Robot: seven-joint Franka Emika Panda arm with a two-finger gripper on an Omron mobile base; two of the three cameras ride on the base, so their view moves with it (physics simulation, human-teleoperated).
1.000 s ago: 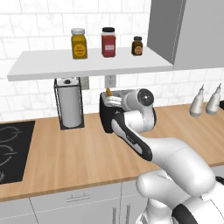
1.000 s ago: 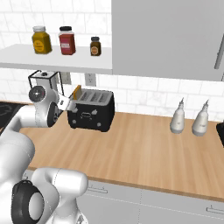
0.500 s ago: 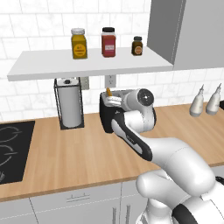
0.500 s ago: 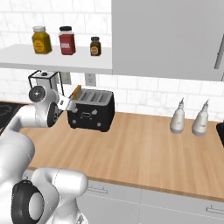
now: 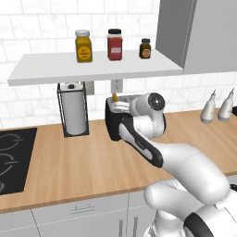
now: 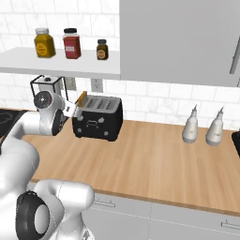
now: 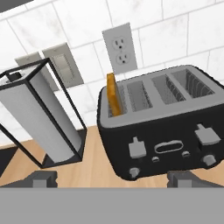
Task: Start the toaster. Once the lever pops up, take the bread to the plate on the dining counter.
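The black toaster (image 7: 162, 127) stands on the wood counter by the tiled wall, seen also as the toaster (image 6: 97, 119) and the toaster (image 5: 112, 124), partly behind my arm. The orange-brown bread (image 7: 113, 94) stands upright in its leftmost slot and sticks out above the top; the bread (image 6: 81, 98) and bread (image 5: 114, 97) show there too. Two pale levers (image 7: 136, 148) sit on the front face. My gripper (image 7: 113, 178) is open, facing the toaster's front a short way off, its fingertips (image 7: 41, 178) spread wide with nothing between them. The plate and the dining counter are out of view.
A wire-framed paper-towel holder (image 5: 73, 111) stands left of the toaster. A shelf (image 5: 92, 67) with three jars hangs above. Two pale bottles (image 6: 204, 127) sit to the right. A black cooktop (image 5: 11, 157) lies at the far left.
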